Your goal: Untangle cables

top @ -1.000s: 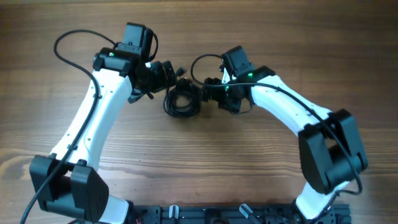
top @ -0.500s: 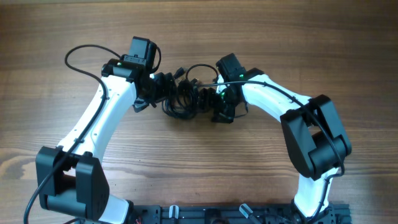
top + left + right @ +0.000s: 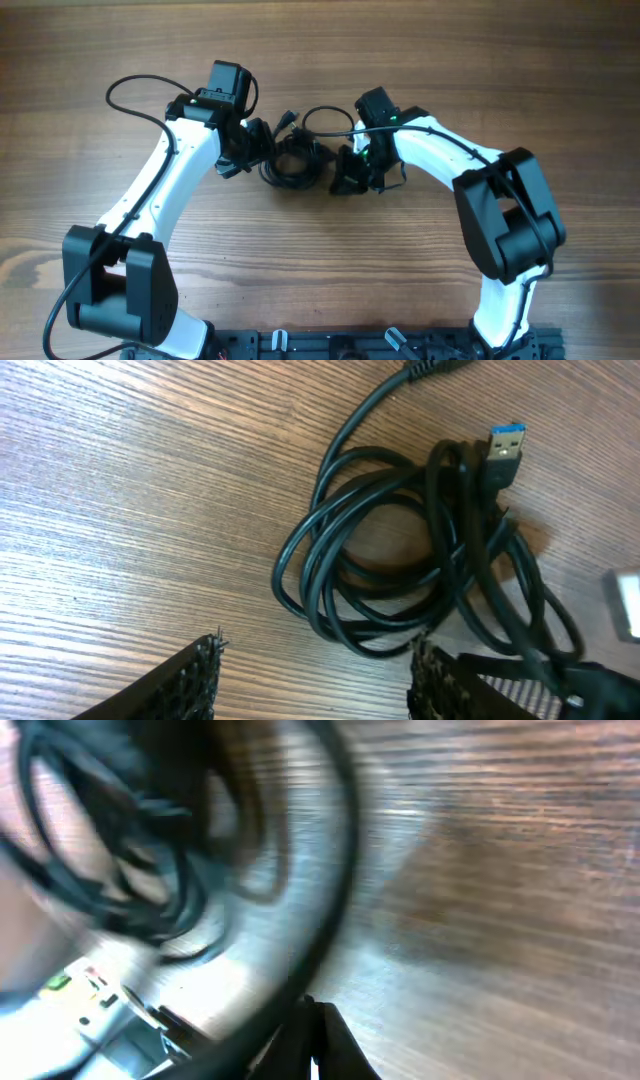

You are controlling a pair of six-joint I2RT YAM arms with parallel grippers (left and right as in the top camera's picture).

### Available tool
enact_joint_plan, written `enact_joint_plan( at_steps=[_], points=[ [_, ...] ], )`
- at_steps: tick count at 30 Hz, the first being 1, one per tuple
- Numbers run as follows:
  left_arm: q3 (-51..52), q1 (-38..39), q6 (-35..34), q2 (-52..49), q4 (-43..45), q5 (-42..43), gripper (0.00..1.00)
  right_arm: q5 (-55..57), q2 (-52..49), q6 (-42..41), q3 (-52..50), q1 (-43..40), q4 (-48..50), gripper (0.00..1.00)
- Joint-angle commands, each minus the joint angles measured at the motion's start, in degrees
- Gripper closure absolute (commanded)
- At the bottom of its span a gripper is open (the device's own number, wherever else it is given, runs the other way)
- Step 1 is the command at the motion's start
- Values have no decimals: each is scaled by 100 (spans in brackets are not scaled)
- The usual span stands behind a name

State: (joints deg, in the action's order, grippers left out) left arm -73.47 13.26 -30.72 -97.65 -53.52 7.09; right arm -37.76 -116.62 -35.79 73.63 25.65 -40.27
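Lying as a coiled black tangle on the wooden table [image 3: 320,60], the cables [image 3: 295,160] sit between the left gripper [image 3: 257,141] and the right gripper [image 3: 340,172] in the overhead view, both right at the bundle's edges. Left wrist view: the left gripper [image 3: 315,680] has its jaws apart over bare wood, the nearest loop just beside one of them, nothing grasped; a blue-tongued USB plug [image 3: 505,452] points up-frame. Right wrist view, heavily blurred: the right gripper [image 3: 318,1040] has its jaws clenched together, loops near; whether a cord is pinched cannot be told.
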Motion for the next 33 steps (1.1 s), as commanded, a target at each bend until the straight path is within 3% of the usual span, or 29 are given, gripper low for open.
enact_joint_plan(
  at_steps=[1,5,11,15,25,29,33],
  points=[
    [52,-42,-2,-74,17,-146,36,-90,400,345,149,13,-28,96],
    [52,-42,-2,-85,20,-267,36,-144,446,409,149,-90,-31,94],
    [52,-42,-50,-295,20,-260,36,-321,446,433,149,-382,175,48],
    [52,-39,-127,-577,15,-190,37,-190,446,433,149,-553,238,30],
    [57,-35,-103,-717,-4,-140,36,127,446,918,149,-570,57,16],
    [267,11,-107,-723,166,-138,30,-459,446,1816,149,-542,-354,16],
    [573,42,-107,-728,459,-138,31,-455,446,2328,149,-538,-807,16]
  ],
)
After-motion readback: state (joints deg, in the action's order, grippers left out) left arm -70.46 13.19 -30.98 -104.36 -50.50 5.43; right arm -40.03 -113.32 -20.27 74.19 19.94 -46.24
